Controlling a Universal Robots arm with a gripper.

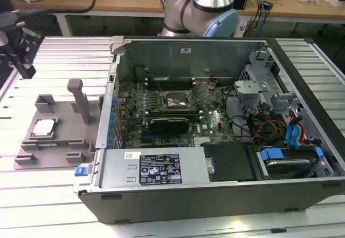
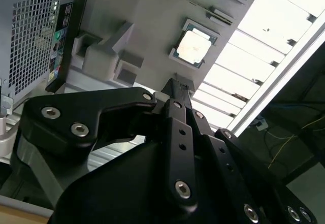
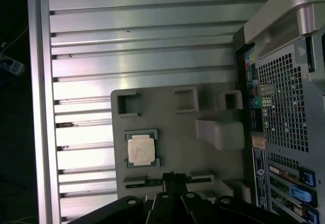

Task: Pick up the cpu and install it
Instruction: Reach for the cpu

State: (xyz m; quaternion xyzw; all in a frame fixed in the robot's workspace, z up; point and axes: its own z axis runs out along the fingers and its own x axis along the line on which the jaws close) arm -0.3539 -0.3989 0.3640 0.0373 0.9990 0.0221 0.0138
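Fig. Approach phase of the pick; nothing grasped, install not begun.

(a) Exterior view: the cpu (image 1: pixel 44 127) lies flat, metal top up, in a shallow seat of the grey fixture plate (image 1: pixel 64 141). The plate rests on the slatted counter (image 1: pixel 48 205), just beside the open PC case (image 1: pixel 215 176) on the exterior view's left. The dark socket (image 1: pixel 173 102) sits on the board inside the case, well apart from the cpu. Whether its frame is up cannot be told.

(b) First wrist view: the gripper (image 3: pixel 170 174) hangs over the plate's edge, near the cpu (image 3: pixel 141 149) but apart from it and offset to one side, not centred above it. The fingers (image 3: pixel 166 179) meet at the tips w/ nothing between them.

(c) Second wrist view: same relation; the tips point toward the plate, w/ the cpu ahead of them and clear of contact.

Judgement: step in hand is pre-grasp positioning, i.e. early in the task. A grasp would call for the fingers to part, the gripper to centre over the chip and square to its sides, and a gentle descent. The chip is thin, so only its rim offers purchase, and the seat walls and raised blocks nearby leave little room.
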